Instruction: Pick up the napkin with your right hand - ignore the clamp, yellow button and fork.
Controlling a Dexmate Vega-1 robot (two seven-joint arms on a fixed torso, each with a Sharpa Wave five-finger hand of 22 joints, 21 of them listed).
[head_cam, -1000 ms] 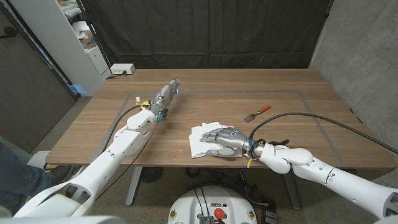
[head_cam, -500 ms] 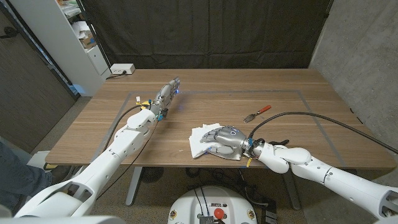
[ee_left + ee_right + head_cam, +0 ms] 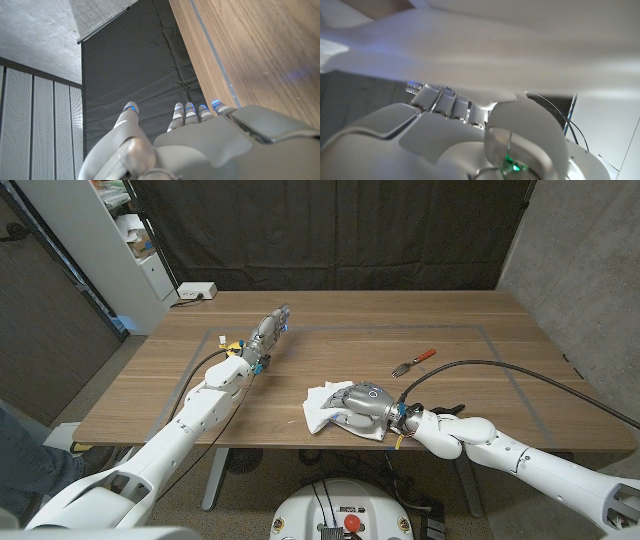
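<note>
The white napkin [image 3: 318,406] lies crumpled on the wooden table [image 3: 480,320] near its front edge, about the middle. My right hand [image 3: 362,406] sits on top of it with fingers curled into the cloth, gripping a bunch of it; the napkin's left part sticks out from under the hand. In the right wrist view the napkin [image 3: 495,45] spreads white just beyond my right hand [image 3: 445,135]. My left hand [image 3: 268,332] is stretched out at the table's far left, fingers straight and apart, holding nothing. The left wrist view shows the left hand [image 3: 200,140] beside bare wood.
A fork with a red handle [image 3: 413,361] lies right of the napkin, further back. A black cable [image 3: 520,370] arcs over the table's right side. A white box [image 3: 197,291] sits at the back left corner. A person's leg [image 3: 20,450] shows at left.
My right hand's fingers have curled in over the napkin, and the cloth has bunched up smaller under the hand. The left arm has not moved.
</note>
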